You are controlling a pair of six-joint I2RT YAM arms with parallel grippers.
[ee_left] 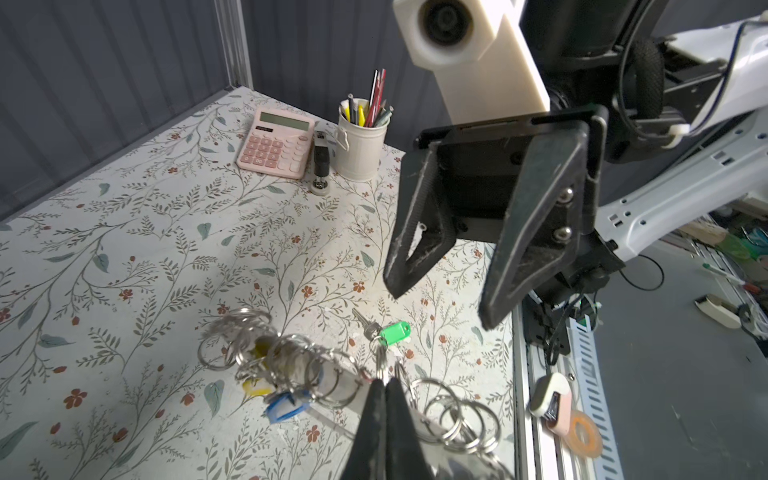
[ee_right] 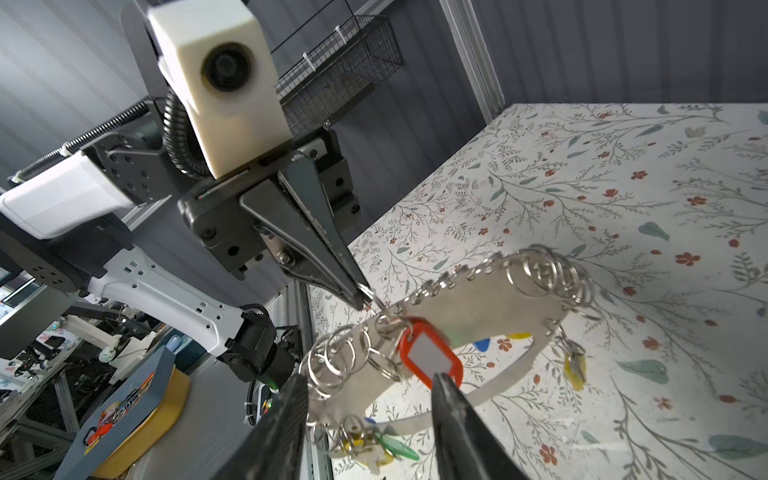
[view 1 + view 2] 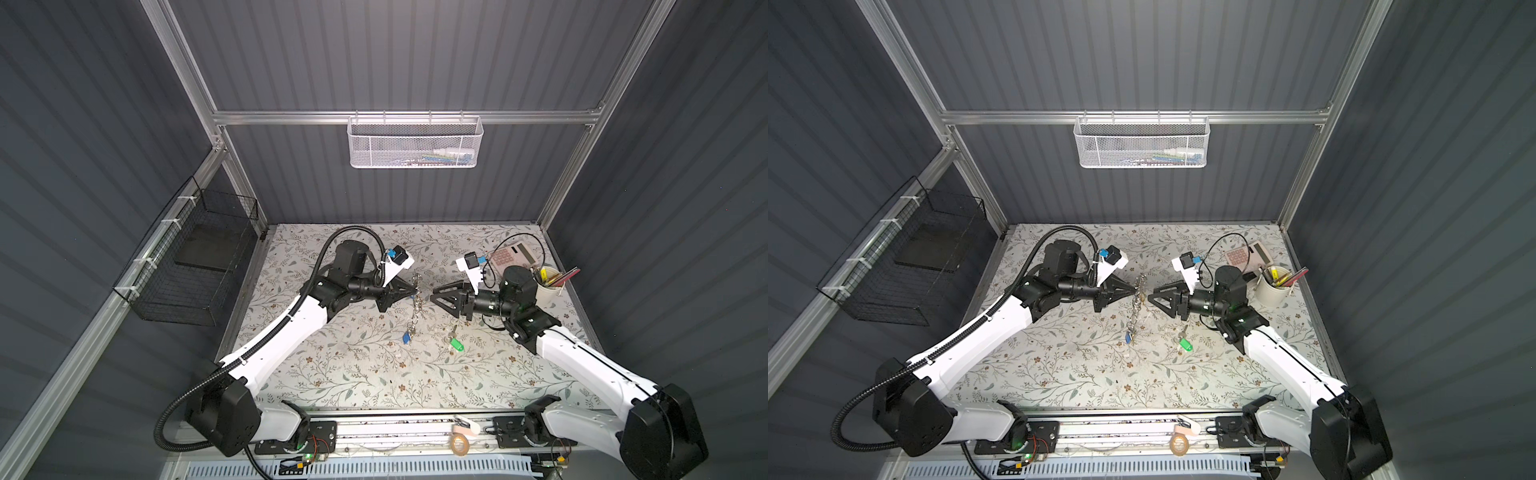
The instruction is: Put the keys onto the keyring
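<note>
**Aloft: keyring pinched left, right jaws apart, green keys on the table**

Left gripper (image 3: 414, 286) has its jaws together, clamped on one small silver ring of the keyring (image 3: 415, 305). The loop hangs below its tips. The blue tag (image 3: 405, 338) at the low end hangs well above the table (image 3: 353, 374).

Right gripper (image 3: 433, 294) faces it tip to tip with jaws apart, just beside the loop. In the right wrist view the red tag (image 2: 430, 353) sits near one fingertip.

The keys (image 3: 456, 343) lie flat under the right gripper's body, apart from the keyring.

Bare floral surface lies on the front-rail side of both grippers. Behind the right wrist, the pen cup (image 3: 546, 286) and calculator (image 3: 509, 254) crowd the far corner.
</note>
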